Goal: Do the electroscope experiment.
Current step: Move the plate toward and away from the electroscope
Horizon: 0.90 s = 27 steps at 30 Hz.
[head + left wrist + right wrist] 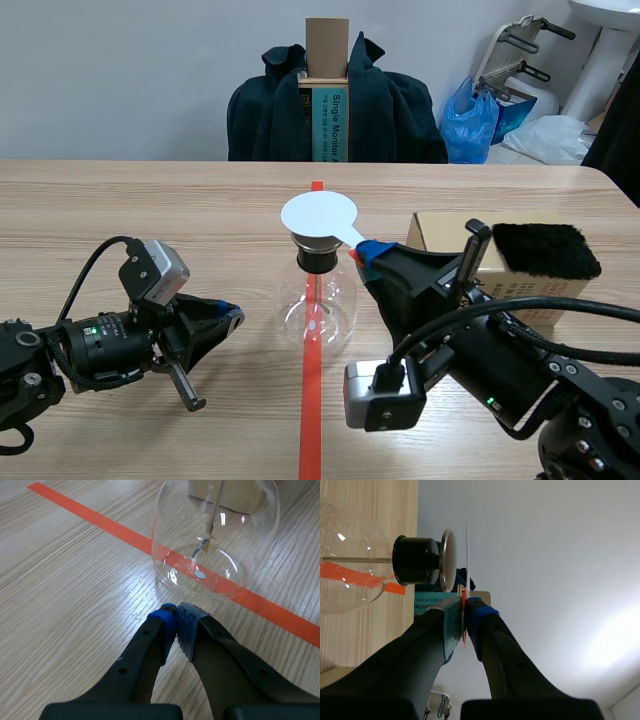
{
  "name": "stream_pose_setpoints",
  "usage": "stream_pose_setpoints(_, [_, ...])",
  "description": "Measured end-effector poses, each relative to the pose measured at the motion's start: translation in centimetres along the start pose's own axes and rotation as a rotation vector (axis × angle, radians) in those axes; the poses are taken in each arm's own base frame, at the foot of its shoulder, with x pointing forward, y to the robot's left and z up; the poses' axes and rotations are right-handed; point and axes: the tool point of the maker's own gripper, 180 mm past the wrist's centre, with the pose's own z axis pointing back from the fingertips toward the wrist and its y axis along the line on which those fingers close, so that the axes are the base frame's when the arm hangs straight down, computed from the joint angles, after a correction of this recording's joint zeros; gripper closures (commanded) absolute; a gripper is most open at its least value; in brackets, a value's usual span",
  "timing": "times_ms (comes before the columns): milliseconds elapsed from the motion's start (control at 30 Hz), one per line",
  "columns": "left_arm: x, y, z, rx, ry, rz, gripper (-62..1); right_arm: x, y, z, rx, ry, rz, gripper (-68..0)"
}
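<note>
A lab-like workroom: tape-marked table (pixel 150 200), jacket-draped chair (pixel 392 110).

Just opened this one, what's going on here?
The right tool is shut on the handle of a white disc. It holds the disc flat just over the metal cap of the glass electroscope. In the right wrist view there seems to be a thin gap between them. The left tool is shut on nothing, low over the table beside the flask. A cardboard box with a black furry pad on it sits behind the right arm.
</note>
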Motion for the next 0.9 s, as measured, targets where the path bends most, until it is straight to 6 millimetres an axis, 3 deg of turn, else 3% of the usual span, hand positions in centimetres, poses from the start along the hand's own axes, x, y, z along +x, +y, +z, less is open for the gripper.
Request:
stream_pose_setpoints(467, [0.0, 0.0, 0.0, 0.0, 0.0, 0.0, -2.8, -0.2, 0.0, 0.0, 0.0, 0.01, 0.0, -0.7])
stream_pose_setpoints(900, [0.0, 0.0, 0.0, 0.0, 0.0, 0.0, -2.8, -4.4, 0.0, 0.5, 0.0, 0.245, 0.0, -0.7])
